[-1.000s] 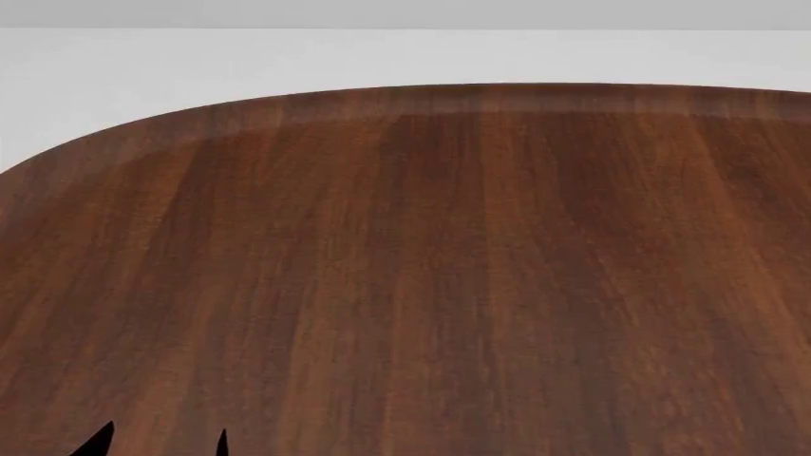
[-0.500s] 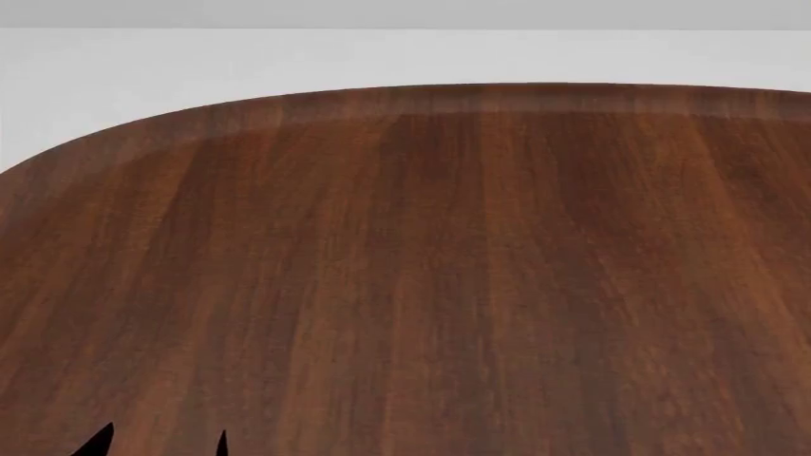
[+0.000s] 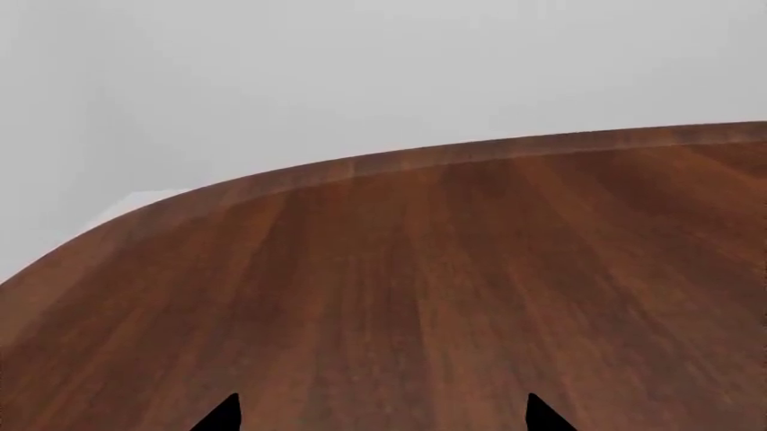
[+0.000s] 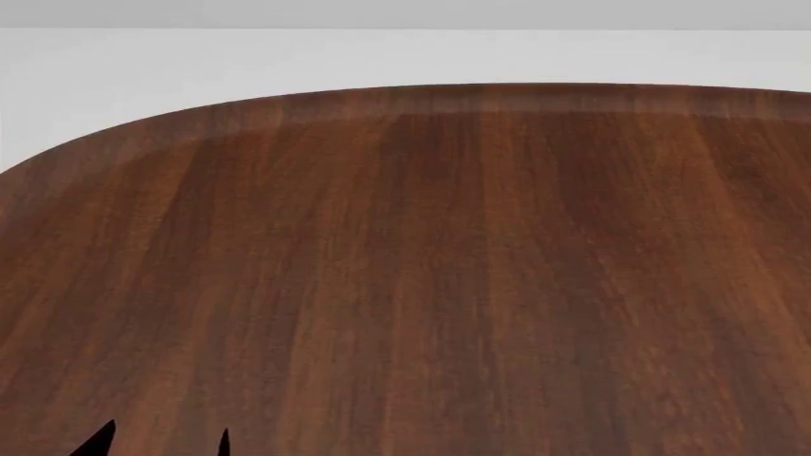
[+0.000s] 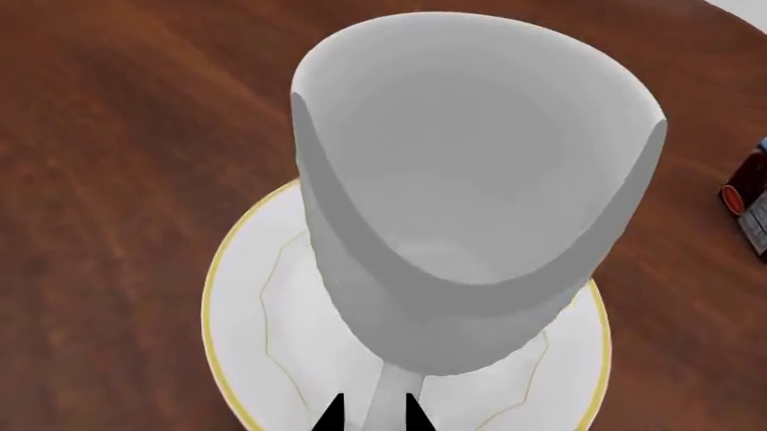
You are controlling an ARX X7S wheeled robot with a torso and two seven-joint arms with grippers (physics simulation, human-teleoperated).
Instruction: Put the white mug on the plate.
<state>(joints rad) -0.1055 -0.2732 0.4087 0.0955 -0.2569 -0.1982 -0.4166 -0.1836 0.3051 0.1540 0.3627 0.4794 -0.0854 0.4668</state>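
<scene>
In the right wrist view the white mug (image 5: 473, 189) is upright over the middle of the plate (image 5: 258, 314), a white plate with a gold-yellow rim on the brown table. I cannot tell whether the mug's base touches the plate. My right gripper (image 5: 372, 417) is shut on the mug's white handle (image 5: 386, 395), with one dark fingertip on each side of it. My left gripper (image 3: 383, 415) is open and empty, low over bare table; its tips also show in the head view (image 4: 161, 443). The mug, the plate and the right gripper are out of the head view.
The wooden table (image 4: 431, 266) has a rounded far edge (image 4: 380, 95) with pale floor beyond. A small red and dark object (image 5: 749, 197) lies on the table near the plate, at the edge of the right wrist view.
</scene>
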